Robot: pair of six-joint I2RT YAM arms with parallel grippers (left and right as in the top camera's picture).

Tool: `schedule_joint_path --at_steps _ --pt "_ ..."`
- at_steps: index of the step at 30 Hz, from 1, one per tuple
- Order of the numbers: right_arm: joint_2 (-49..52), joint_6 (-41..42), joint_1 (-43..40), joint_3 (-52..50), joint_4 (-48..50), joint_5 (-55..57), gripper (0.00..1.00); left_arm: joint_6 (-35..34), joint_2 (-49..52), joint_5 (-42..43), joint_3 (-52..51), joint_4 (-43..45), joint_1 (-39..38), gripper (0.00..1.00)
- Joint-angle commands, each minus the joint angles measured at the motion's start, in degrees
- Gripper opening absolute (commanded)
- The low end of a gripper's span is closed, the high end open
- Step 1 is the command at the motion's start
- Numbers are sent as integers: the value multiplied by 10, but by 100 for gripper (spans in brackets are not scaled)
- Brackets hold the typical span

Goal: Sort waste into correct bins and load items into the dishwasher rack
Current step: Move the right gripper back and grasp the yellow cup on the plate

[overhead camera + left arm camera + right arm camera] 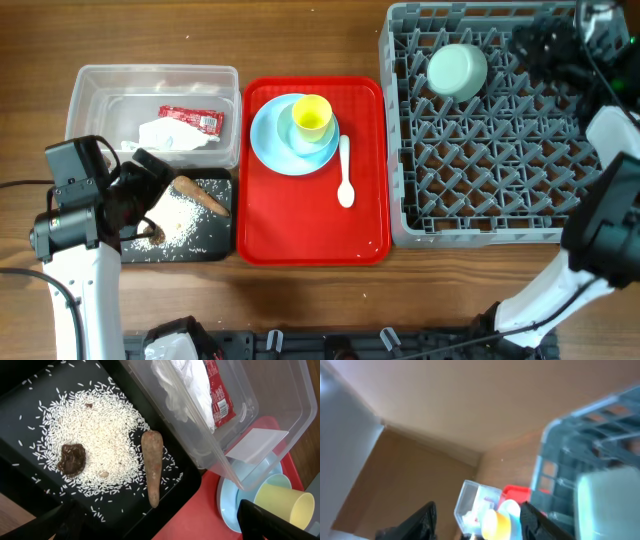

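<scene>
While L claw (155,514) & R claw (477,510) gape, brown scrap (151,467) points lengthwise at red tray (300,220).

On the wooden tabletop (330,300), the clear tub (95,85) holds a red sauce packet (190,119) and crumpled white paper (172,137). Beside it, the black tray (218,250) carries rice grains (185,220) and a brown scrap (205,197). The red tray (300,225) (between the bins and the rack) bears a light blue plate (268,145), a yellow cup (311,117) and a white spoon (345,175). A pale green bowl (457,70) sits in the grey rack (480,200).
</scene>
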Motion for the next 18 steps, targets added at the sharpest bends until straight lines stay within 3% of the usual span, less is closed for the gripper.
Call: schedule_joint_path --at_steps 1,3,5,7,9,13,18 --pt "-174 -206 94 2 -212 334 56 0 -2 3 1 2 3 100" --pt "-249 -362 187 2 -358 651 57 0 -2 3 1 1 3 100" --pt "-267 -464 289 2 -438 812 58 0 -2 3 1 1 3 100" --pt "-258 -475 372 2 -501 799 58 0 -2 3 1 2 3 100" --pt "-240 -414 445 2 -530 762 60 0 -2 3 1 2 3 100" --pt "-182 -354 578 1 -516 763 66 0 -2 3 1 2 3 100" --pt "-136 -342 665 1 -486 765 68 0 -2 3 1 2 3 100"
